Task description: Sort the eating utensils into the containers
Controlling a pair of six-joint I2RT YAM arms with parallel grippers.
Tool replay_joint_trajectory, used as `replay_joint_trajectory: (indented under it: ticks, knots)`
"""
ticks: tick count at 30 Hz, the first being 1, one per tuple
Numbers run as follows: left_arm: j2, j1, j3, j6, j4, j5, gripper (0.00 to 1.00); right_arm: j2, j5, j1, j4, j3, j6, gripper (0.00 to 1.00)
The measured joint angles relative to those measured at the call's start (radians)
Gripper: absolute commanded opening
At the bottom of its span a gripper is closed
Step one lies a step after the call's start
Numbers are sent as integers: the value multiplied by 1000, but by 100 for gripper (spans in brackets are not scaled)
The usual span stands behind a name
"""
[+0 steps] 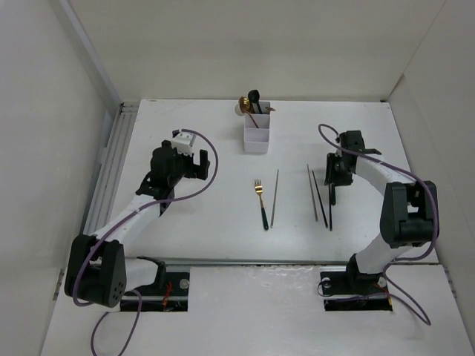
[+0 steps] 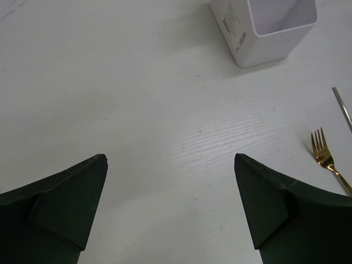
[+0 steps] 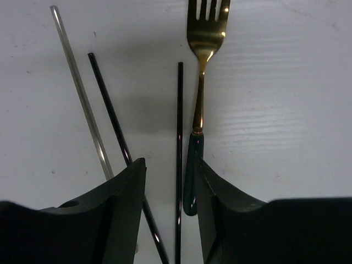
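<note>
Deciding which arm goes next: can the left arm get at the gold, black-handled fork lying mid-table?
Probably yes. The left gripper is open above the table, and the fork lies flat to its right with nothing between them; a grey chopstick lies just beyond.

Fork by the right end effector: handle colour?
Dark green fork handle, gold above; right wrist view shows it best.

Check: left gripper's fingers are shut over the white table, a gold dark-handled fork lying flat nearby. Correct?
Wrong: the left gripper has its fingers wide open over the white table, as the left wrist view shows. The gold dark-handled fork does lie flat nearby.
</note>
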Motion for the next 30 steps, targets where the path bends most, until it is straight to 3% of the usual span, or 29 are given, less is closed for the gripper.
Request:
replay_joint_trajectory:
  ticks: [12,30]
  knots:
    - [-65,-19,-37,-8,4,-7,100,17,48,-14,-27,-16,45,27]
    - [-55,-19,-37,-16,4,-6,100,60,149,-29,-67,9,42,28]
